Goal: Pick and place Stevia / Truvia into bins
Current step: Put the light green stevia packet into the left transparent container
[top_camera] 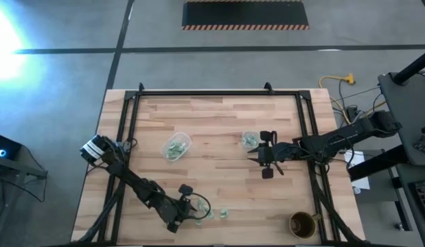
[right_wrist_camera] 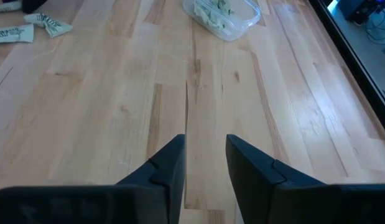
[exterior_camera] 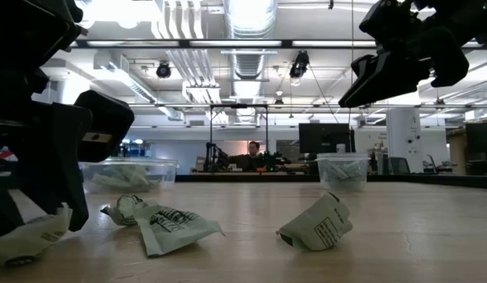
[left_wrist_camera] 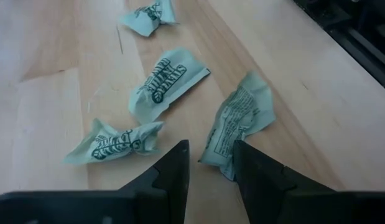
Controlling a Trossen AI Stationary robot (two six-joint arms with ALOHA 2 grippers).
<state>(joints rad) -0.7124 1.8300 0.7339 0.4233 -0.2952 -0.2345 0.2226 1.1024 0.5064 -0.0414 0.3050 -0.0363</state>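
Two clear bins are sitting on the tabletop (top_camera: 219,185), well apart from each other. The larger bin (top_camera: 176,146) is standing left of centre and is holding a loose pile of green-and-white packets; in the low view it is showing as a wide tub (exterior_camera: 129,173) with packets lying against its wall. The smaller bin (top_camera: 250,140) is standing near the centre, also holding several packets, and is sitting just beside the right tool (top_camera: 265,156). The right tool is hovering above bare wood with nothing between its fingers (right_wrist_camera: 170,168), which are standing a narrow gap apart. A round brown cup (top_camera: 302,224) is standing near the front right corner; its contents cannot be told. The remaining loose packets (top_camera: 219,214) are lying crumpled near the front edge. The left tool (left_wrist_camera: 211,165) is hanging low over them, its fingers narrowly parted and gripping nothing, with one crumpled packet (left_wrist_camera: 237,124) lying just ahead of its tips and three more (left_wrist_camera: 164,84) near it.
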